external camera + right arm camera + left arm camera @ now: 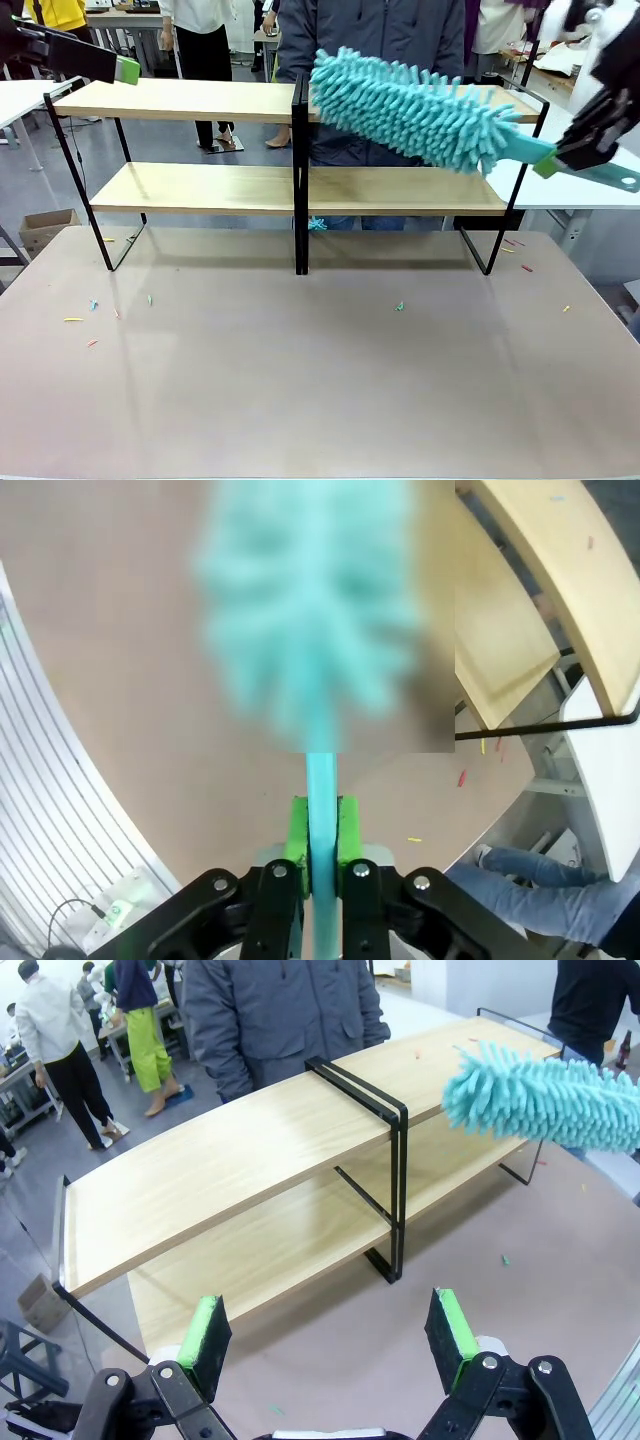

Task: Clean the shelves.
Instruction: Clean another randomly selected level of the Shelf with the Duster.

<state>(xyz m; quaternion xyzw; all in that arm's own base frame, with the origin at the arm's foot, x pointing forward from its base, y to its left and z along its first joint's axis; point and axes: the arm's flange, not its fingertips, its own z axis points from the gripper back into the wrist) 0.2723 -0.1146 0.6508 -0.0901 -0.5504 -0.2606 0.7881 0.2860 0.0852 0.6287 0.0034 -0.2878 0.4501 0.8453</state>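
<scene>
I see the shelves (290, 145) standing at the far side of the worktop (320, 380). Right gripper (321, 830) has its fingers clamped on the duster (410, 108) handle — fluffy head in front of the shelves' top right board. Left gripper (330, 1335) above the shelves' left end — fingers apart, holding nothing.

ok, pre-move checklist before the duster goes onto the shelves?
1. Right gripper shut on the duster handle: ok.
2. Duster head in front of the right half of the shelves: ok.
3. Head touching the top board: cannot tell.
4. Left gripper open, holding nothing, at the left end of the rack: ok.
5. Person standing close behind the shelves: not ok, watch the sweep.
6. Small scraps on the table: not ok.
</scene>
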